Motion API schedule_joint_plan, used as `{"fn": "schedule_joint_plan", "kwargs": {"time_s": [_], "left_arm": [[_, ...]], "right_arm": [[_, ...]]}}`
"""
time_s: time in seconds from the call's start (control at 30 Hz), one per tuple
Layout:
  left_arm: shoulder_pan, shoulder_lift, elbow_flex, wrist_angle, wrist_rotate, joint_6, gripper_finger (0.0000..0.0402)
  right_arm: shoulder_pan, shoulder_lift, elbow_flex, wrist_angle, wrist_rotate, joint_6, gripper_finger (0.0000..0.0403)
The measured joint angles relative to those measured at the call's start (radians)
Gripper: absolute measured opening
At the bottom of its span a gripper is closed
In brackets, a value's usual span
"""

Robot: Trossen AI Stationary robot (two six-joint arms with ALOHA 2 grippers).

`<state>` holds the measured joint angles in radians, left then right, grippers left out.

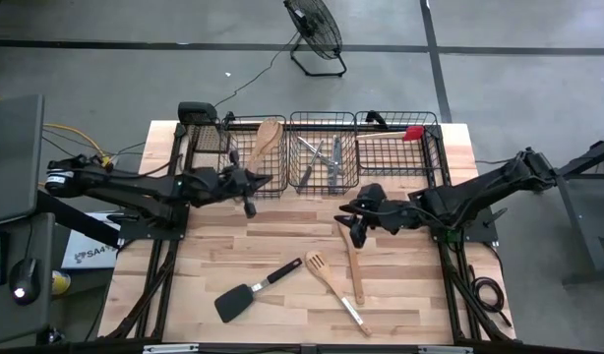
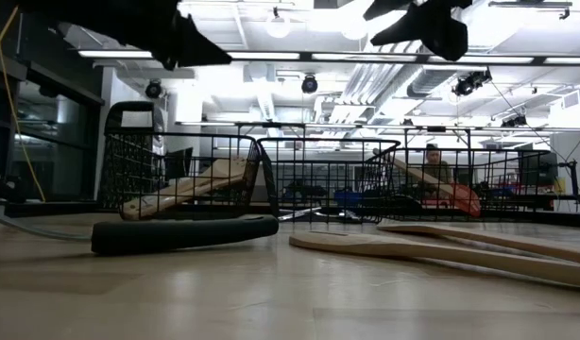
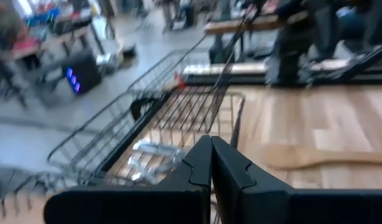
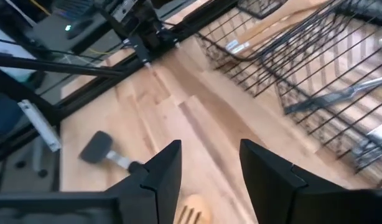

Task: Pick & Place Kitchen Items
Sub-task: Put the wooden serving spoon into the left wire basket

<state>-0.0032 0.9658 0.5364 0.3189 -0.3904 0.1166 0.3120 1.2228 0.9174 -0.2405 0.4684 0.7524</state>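
Sorting looks about half done, going by how things lie. Three black wire baskets (image 1: pixel 323 147) sit in a row at the far edge of the table (image 1: pixel 213 246): a wooden spoon (image 1: pixel 266 141) in the left one, silver cutlery (image 1: pixel 322 157) in the middle, the red-headed spatula (image 1: pixel 400 131) across the right one. So items are grouped by type.

Still loose on the table, near side: the black turner (image 1: pixel 246 292), a wooden slotted turner (image 1: pixel 325 274), a second wooden spoon (image 1: pixel 353 264) and what may be a metal piece (image 1: pixel 356 317) just beside them.

Right pincer (image 1: pixel 357 222) hangs over the table centre, just above the head end of the loose wooden spoon, arm stretched in from the right edge, wrist pitched down. Fingers (image 4: pixel 168 172) stand partly apart with nothing between them; the slotted turner's head shows below the gap in the wrist view. Reads as lining up a pick.

Left pincer (image 1: pixel 250 187) is shut and empty, moving at the near rim of the left basket, arm reaching in from the left, raised clear of the table.
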Motion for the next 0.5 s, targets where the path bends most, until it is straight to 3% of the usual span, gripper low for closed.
{"fn": "schedule_joint_plan", "kwargs": {"time_s": [0.17, 0.37, 0.5], "left_arm": [[0.003, -0.034, -0.094, 0.152, 0.047, 0.038, 0.0001], [0.003, -0.067, -0.148, 0.219, 0.051, 0.093, 0.0001], [0.003, -0.082, -0.155, 0.241, 0.148, 0.125, 0.0001]], "right_arm": [[0.022, 0.003, 0.033, 0.005, -0.030, 0.011, 0.0142], [0.035, 0.005, 0.041, 0.000, -0.042, 0.065, 0.0130], [0.035, 0.024, 0.041, -0.007, -0.077, 0.130, 0.0123]]}}
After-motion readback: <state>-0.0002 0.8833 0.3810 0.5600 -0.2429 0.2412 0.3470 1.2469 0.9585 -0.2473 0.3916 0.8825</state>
